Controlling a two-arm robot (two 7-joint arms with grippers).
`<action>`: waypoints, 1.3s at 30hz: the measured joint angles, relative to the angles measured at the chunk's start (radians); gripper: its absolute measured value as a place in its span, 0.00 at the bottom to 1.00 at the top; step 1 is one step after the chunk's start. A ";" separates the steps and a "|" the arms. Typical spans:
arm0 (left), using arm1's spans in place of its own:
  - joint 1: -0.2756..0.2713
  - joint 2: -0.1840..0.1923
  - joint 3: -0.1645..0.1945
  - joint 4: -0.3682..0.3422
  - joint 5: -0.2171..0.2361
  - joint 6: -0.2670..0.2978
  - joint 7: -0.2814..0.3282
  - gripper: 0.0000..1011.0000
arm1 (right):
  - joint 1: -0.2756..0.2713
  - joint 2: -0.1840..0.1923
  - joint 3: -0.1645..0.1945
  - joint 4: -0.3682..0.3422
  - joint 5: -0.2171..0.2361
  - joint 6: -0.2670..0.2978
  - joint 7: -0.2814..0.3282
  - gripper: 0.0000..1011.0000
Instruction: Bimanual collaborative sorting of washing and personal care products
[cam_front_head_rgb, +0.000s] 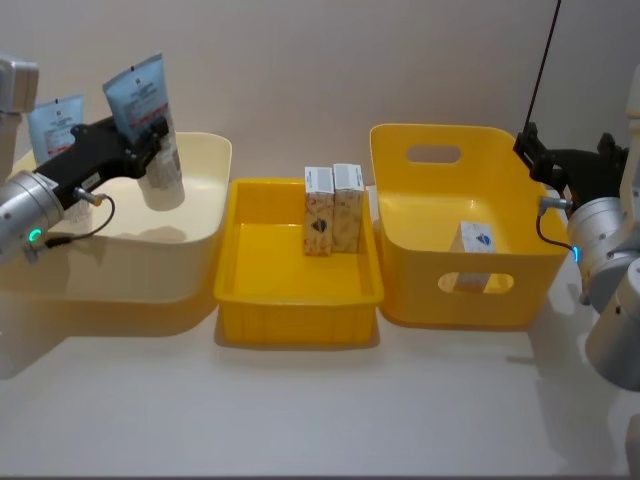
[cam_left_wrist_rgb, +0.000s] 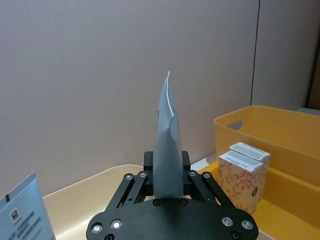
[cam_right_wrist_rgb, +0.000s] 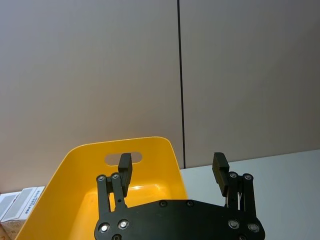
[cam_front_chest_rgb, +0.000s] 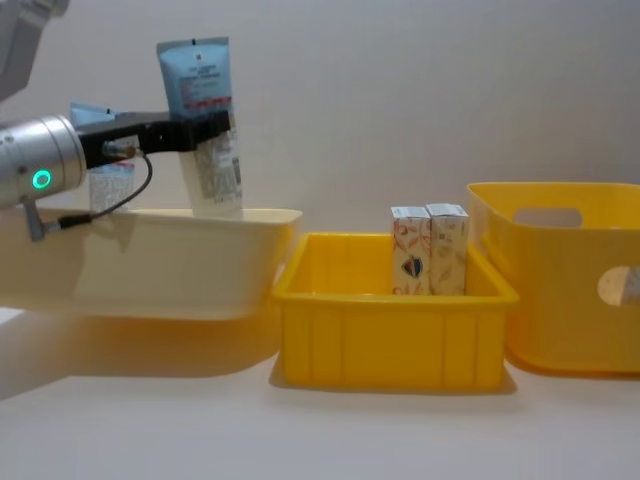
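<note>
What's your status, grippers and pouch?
Left gripper shut on pouch, upright over cream bin. Right gripper open, empty, by right rim of tall yellow bin. Two cartons standing in middle yellow tray.

Count by kind: eight things in all.
Two blue-and-white pouches at the far left, a raised pouch (cam_front_head_rgb: 142, 100) and a second pouch (cam_front_head_rgb: 55, 120) left of it; two cream, orange-print cartons side by side, left carton (cam_front_head_rgb: 318, 210) and right carton (cam_front_head_rgb: 348, 205); three bins, a cream bin (cam_front_head_rgb: 120, 270), a yellow tray (cam_front_head_rgb: 295, 320) and a handled yellow bin (cam_front_head_rgb: 420, 290); one small white box (cam_front_head_rgb: 477, 240), possibly another kind of carton.
</note>
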 joint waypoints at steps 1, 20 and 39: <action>0.000 0.002 0.002 -0.008 0.000 0.004 -0.001 0.27 | 0.000 0.000 0.000 0.000 0.000 0.000 0.000 0.99; 0.003 0.058 0.035 -0.135 0.003 0.087 -0.033 0.27 | 0.000 0.000 0.000 0.000 0.000 0.000 0.000 0.99; -0.028 0.062 0.054 -0.108 -0.037 0.080 -0.112 0.27 | 0.000 0.000 0.000 0.000 0.000 0.000 0.000 0.99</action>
